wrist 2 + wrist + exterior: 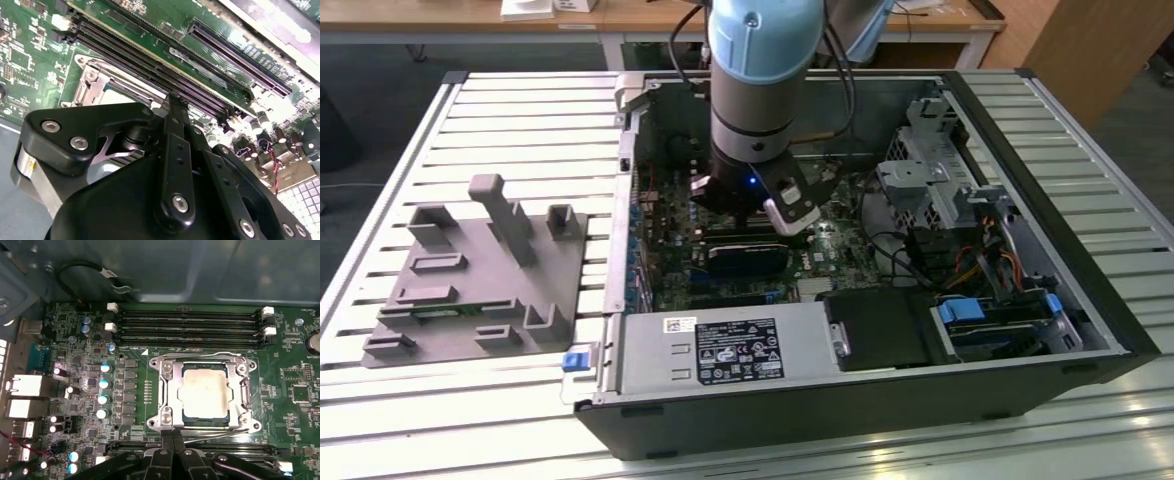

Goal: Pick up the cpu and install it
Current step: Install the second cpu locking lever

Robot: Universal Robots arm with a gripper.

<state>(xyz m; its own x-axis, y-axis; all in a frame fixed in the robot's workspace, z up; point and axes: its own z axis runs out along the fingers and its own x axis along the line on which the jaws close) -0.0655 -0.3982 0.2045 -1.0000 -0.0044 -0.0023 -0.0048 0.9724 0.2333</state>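
One chip, the cpu (pixel 202 392), sits flat inside the metal-framed socket (pixel 167 390) on the green motherboard (pixel 295 375) (its pale top faces up in the first wrist view). One gripper (pixel 172 437) hangs just beside the socket's edge, its two fingertips pressed together and holding nothing. Long memory slots (pixel 190 327) run beside the socket. One grey tray (pixel 467 275) rests on the slatted tabletop (pixel 520 110), outside the computer case (pixel 854 390).

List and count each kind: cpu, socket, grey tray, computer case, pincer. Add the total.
cpu: 1
socket: 1
grey tray: 1
computer case: 1
pincer: 1
Total: 5
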